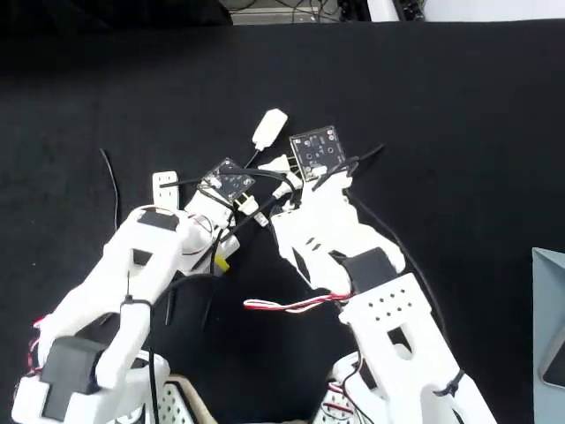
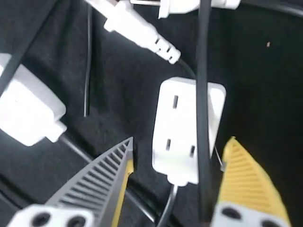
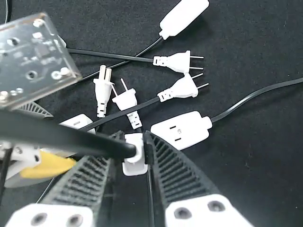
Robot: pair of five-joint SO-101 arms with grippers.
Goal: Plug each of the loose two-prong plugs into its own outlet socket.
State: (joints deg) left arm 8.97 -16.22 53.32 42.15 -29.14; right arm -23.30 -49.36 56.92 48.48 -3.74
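two ribbed black jaws of the right gripper [image 3: 132, 142] are pressed onto a small white connector body [image 3: 132, 161]; its front end is hidden, so plug or socket end can't be told. the left gripper [image 2: 181, 146] is spread, one grey ribbed jaw and one yellow one on either side of a white outlet socket [image 2: 182, 125], with gaps showing and a black cable [image 2: 203, 90] crossing in front. likely step: bringing a plug and socket together. to do it well, clamp the socket across its flat sides first so it can't slide, keep that cable out of the pinch, line prongs up with slots, and push straight, not tilted. the nearest loose plug [image 3: 127, 100] lies just beyond the right gripper on the black cloth [image 3: 246, 42], with others near it. plug and socket shells look like smooth, hard moulded plastic with rounded corners. prongs are thin flat metal, cords thin and floppy, cloth matte.
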